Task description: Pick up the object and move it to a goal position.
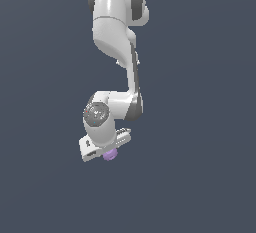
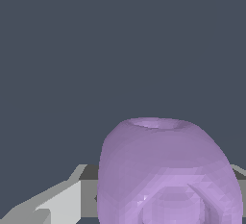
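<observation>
1. In the wrist view the object (image 2: 168, 172) fills the near foreground: a smooth, faceted, light-purple lump, rounded like a barrel, with a flat ring-shaped rim on its far end and a circular ring mark on its near face.
2. Grey, matte finger (image 2: 57, 204) surfaces flank it on both sides; whether they press on it cannot be told.
3. Only the exterior view shows the glossy white arm (image 1: 116, 27) with dark joints, hanging down against a plain slate-blue background.
4. There the gripper (image 1: 102, 147) sits tilted, and the object peeks out as a small purple blob at its lower edge, touching it.
</observation>
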{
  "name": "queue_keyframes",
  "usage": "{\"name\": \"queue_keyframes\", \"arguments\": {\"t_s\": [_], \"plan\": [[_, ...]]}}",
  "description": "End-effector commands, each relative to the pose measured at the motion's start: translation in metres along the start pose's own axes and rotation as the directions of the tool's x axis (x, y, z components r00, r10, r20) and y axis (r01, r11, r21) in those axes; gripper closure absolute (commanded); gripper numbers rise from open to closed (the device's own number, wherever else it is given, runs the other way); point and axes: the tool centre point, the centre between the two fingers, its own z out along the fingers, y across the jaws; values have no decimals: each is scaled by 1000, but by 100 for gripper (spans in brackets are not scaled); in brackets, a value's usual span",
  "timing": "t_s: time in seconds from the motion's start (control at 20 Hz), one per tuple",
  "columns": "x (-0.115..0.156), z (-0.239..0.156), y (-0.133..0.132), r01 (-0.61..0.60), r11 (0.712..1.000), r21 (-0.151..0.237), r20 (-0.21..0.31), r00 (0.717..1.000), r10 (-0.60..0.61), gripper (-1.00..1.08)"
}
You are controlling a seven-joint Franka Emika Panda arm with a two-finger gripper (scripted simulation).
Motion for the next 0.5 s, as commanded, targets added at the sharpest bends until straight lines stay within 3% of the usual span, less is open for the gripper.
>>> {"name": "queue_keyframes", "arguments": {"t_s": [0.0, 0.45], "plan": [[0, 0, 0, 0, 1000, 0, 0, 1000, 0, 108], [-5, -9, -3, 0, 1000, 0, 0, 1000, 0, 108]]}}
